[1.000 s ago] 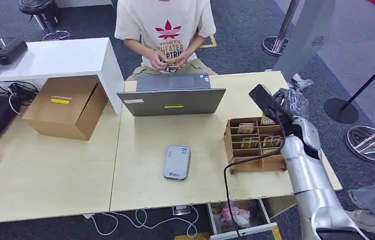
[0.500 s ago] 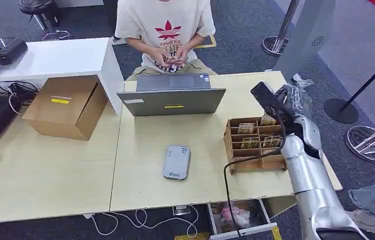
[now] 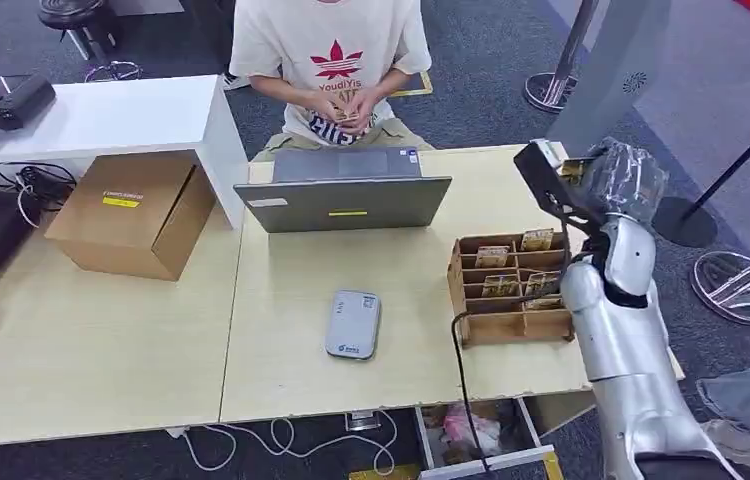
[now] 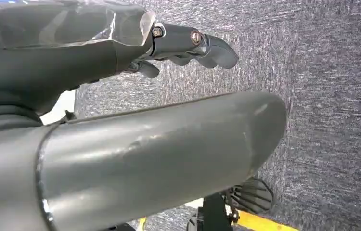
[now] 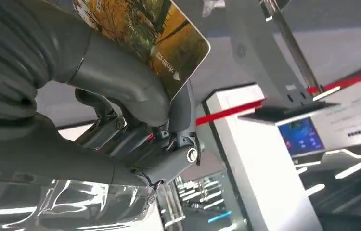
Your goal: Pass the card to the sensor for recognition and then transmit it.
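I have the right hand (image 3: 619,178) raised at the far right of the table (image 3: 281,330), above and just beyond the brown divided card box (image 3: 509,288). From the right wrist camera I see the card (image 5: 146,34), printed with an autumn-tree scene, pinched between the thick grey thumb (image 5: 121,86) and the darker fingers (image 5: 169,154), which are curled in against it; one rounded corner of the card sticks out past the thumb. In the head view a sliver of the card shows at the hand, beside the black camera mount.

The grey card sensor (image 3: 353,324) lies flat near the middle of the table, well apart from the hand and to its left. More cards stand in the box's compartments.

My left hand (image 4: 188,45) hangs over grey carpet with its fingers loosely bent and nothing in them.

On the far side a person (image 3: 329,60) in a pale T-shirt sits behind an open laptop (image 3: 343,200), hands together at the chest. A cardboard box (image 3: 133,212) rests at the far left of the table.
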